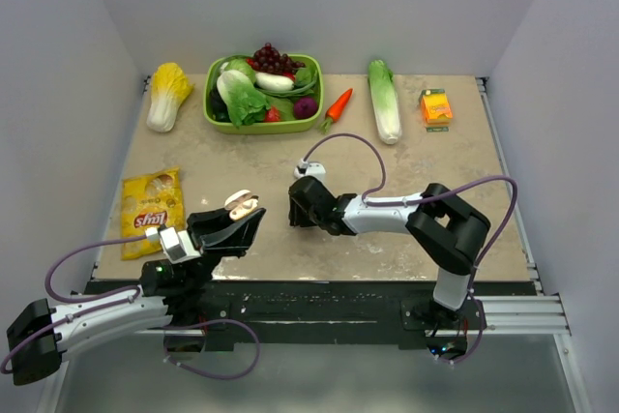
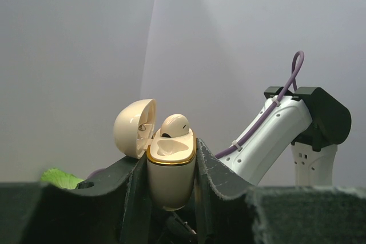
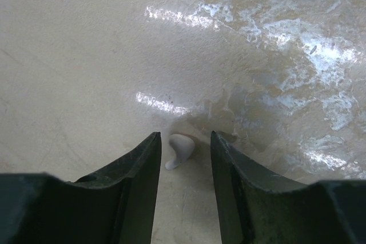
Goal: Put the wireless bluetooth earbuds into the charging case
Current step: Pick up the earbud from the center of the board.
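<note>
My left gripper (image 1: 238,223) is shut on the charging case (image 2: 171,178), holding it upright above the table's front left. The case is glossy white with a gold rim, and its lid (image 2: 134,127) is swung open to the left. One earbud (image 2: 174,125) sits in the case with its head sticking up; the socket beside it is empty. In the top view the case (image 1: 243,205) shows at the fingertips. My right gripper (image 3: 185,135) is open and low over the table, its fingers on either side of a second earbud (image 3: 182,147) that lies on the surface, touching neither.
A green basket (image 1: 263,128) of vegetables stands at the back. Beside it lie a yellow cabbage (image 1: 169,94), a carrot (image 1: 337,106), a long lettuce (image 1: 384,99) and an orange carton (image 1: 436,106). A chips bag (image 1: 152,202) lies at left. A white plug (image 1: 309,169) on a purple cable sits near my right gripper.
</note>
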`<action>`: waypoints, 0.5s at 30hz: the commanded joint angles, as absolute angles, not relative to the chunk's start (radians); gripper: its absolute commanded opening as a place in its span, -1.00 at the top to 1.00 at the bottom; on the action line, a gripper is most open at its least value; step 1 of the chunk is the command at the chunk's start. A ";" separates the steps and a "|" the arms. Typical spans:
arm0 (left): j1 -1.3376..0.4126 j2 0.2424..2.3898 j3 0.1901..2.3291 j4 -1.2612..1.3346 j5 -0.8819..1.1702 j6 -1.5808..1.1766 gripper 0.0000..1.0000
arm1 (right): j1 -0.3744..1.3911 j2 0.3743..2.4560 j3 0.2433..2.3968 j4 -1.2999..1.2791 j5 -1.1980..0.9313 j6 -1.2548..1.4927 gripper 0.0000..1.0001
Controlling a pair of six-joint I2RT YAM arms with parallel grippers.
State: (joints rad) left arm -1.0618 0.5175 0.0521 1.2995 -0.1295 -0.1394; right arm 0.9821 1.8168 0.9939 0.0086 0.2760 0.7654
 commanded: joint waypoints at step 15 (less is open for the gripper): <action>-1.066 0.540 -0.072 1.451 -0.132 -0.175 1.00 | 0.992 1.856 0.989 -0.070 0.313 0.634 0.26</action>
State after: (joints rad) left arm -1.0618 0.5282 0.0521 1.2999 -0.1291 -0.1513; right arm 0.9882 1.8263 0.9951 0.0231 0.2928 0.6876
